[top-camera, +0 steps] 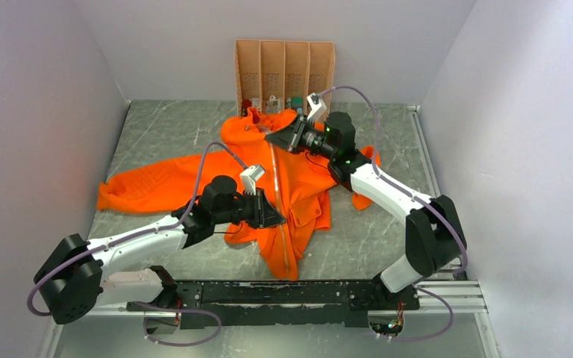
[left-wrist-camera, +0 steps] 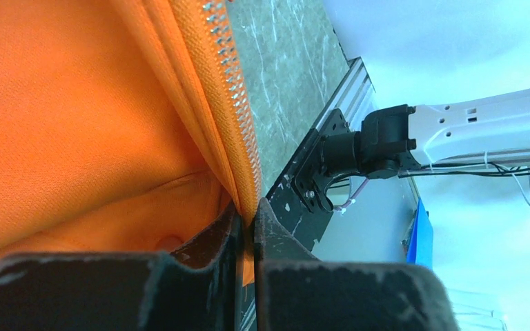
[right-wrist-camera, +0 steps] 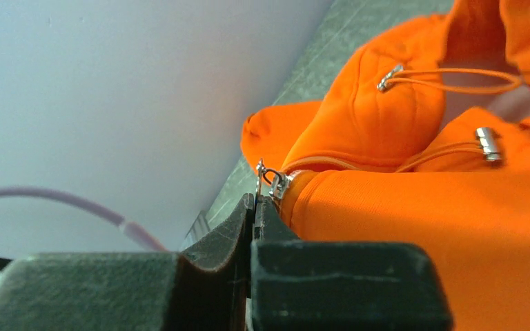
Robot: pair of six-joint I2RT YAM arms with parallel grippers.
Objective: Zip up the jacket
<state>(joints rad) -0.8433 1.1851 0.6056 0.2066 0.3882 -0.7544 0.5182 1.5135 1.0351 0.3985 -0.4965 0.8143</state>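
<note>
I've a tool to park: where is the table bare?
Far-left table, between the jacket sleeve, the left wall and the cardboard organizer. Also near-right, between the hem and the right arm. Crowded mid-table: left claw and right claw hold the jacket.

My left arm (top-camera: 138, 240) reaches from its base at the near left toward the middle, forearm low and wrist turned to the right. The left gripper (top-camera: 274, 218) has its jaws pressed together, pinching the jacket (left-wrist-camera: 76, 124) along its toothed edge. My right arm (top-camera: 388, 192) bends at the elbow on the near right and stretches far and left. The right gripper (top-camera: 274, 138) points left, jaws closed on the zipper pull (right-wrist-camera: 270, 181).
</note>
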